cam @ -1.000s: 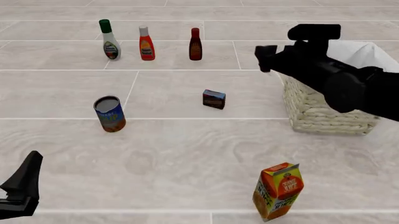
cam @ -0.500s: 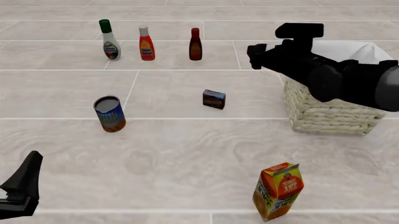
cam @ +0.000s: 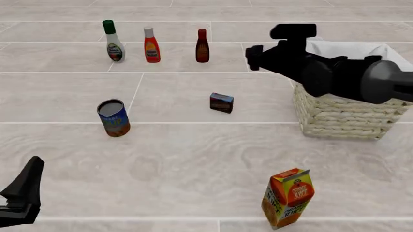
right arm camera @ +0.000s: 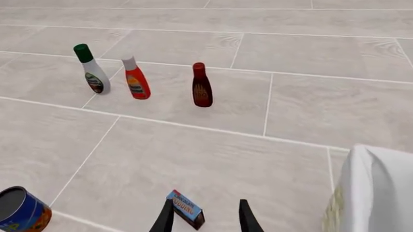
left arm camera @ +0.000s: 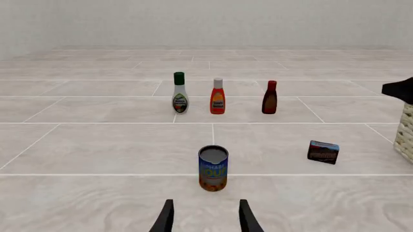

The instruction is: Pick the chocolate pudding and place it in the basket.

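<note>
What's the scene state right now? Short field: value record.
target: chocolate pudding, on table, ungrasped
goal: basket, right side, holds no pudding
right end effector: open, above pudding
left end effector: open, near edge, idle
other items: can, three bottles at back, juice carton in front

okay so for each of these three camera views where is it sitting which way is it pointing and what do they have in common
Front view: fixed above and behind the arms, facing forward and down; shows the right gripper beside the basket and part of the left arm.
Left wrist view: low behind the left gripper, facing the can.
Right wrist view: high behind the right gripper, looking down.
Shared: all show the chocolate pudding and three bottles.
</note>
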Tool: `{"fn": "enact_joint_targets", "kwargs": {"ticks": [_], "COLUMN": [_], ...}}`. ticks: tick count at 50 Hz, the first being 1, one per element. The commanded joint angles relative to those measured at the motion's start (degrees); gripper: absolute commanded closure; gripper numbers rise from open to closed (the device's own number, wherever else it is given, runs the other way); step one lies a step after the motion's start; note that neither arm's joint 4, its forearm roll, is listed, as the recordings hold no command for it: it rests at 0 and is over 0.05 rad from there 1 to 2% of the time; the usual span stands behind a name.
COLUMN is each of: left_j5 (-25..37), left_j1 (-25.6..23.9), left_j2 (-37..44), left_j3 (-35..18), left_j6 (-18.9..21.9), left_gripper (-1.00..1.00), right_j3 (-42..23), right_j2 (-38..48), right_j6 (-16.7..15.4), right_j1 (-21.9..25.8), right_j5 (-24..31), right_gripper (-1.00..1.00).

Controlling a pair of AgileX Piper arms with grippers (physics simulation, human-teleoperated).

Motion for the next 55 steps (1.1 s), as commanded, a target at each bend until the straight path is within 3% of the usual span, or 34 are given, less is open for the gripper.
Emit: {"fn": "enact_joint_targets", "kwargs": {"ticks": [1, 28, 55], "left_j5": [0.0, 0.0, 0.0], "left_j1": [0.0, -0.01, 0.0], "left_j2": [0.0, 0.0, 0.0], "left_j3": [0.0, 0.0, 0.0], "left_j6": [-0.02, 0.03, 0.01], "left_gripper": [-1.0, -1.0, -1.0], "right_j3": [-3.35, -9.06, -23.69], "right_j2": [2.76, 8.7, 12.47], "right_j6": [-0.37, -0.7, -4.18], "right_j1": [0.51, 1.43, 1.76], "right_j5": [1.06, 3.39, 20.7], "right_gripper": [-1.0, -1.0, -1.0]}}
